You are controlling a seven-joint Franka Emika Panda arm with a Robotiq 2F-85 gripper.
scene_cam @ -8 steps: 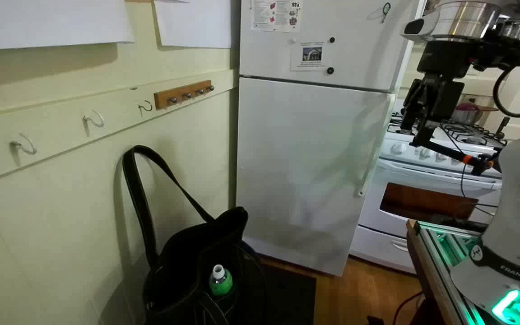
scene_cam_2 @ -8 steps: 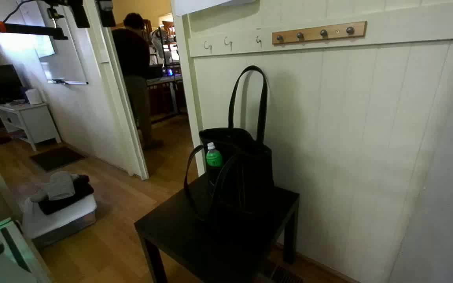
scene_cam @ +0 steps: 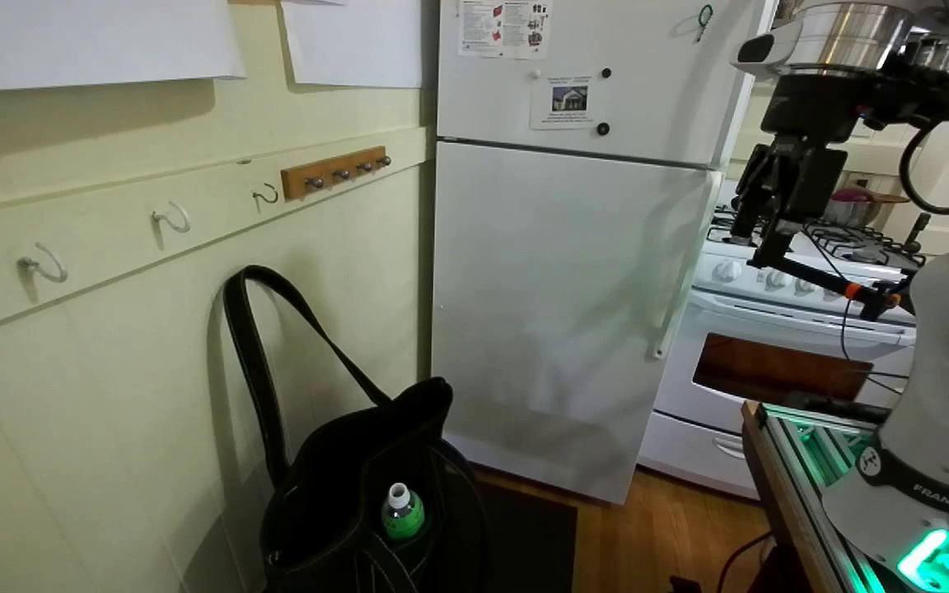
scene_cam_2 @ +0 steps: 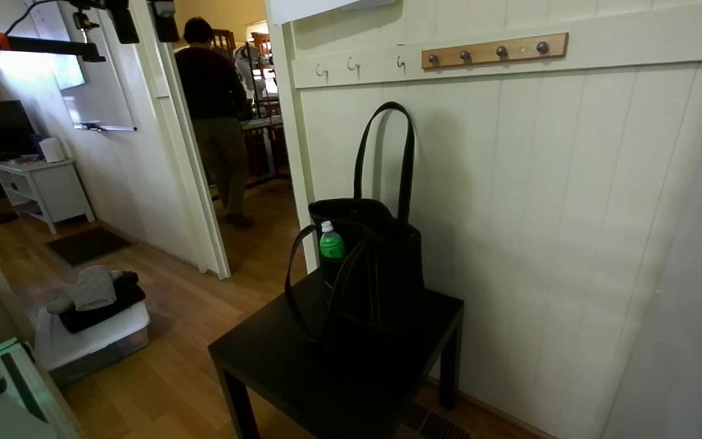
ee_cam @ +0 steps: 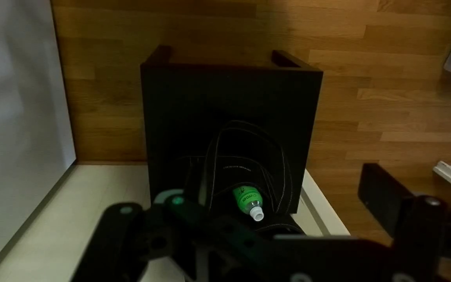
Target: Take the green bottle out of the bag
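Grn btl (ee_cam: 247,197), wht cap (ee_cam: 257,214); blk bag (scene_cam_2: 393,274), pale stitching (ee_cam: 237,167); blk hand (scene_cam_2: 146,34)

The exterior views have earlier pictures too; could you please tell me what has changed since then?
In an exterior view, the person in the background has shifted: torso and legs now reach further right in the picture, head slightly left. Nothing was taken hold of or let go. The hand, green bottle and bag look unmoved.

Can see the green bottle (scene_cam_2: 332,246), white cap (scene_cam_2: 326,226) up, in the bag (scene_cam_2: 397,274) on a black table (scene_cam_2: 259,350)
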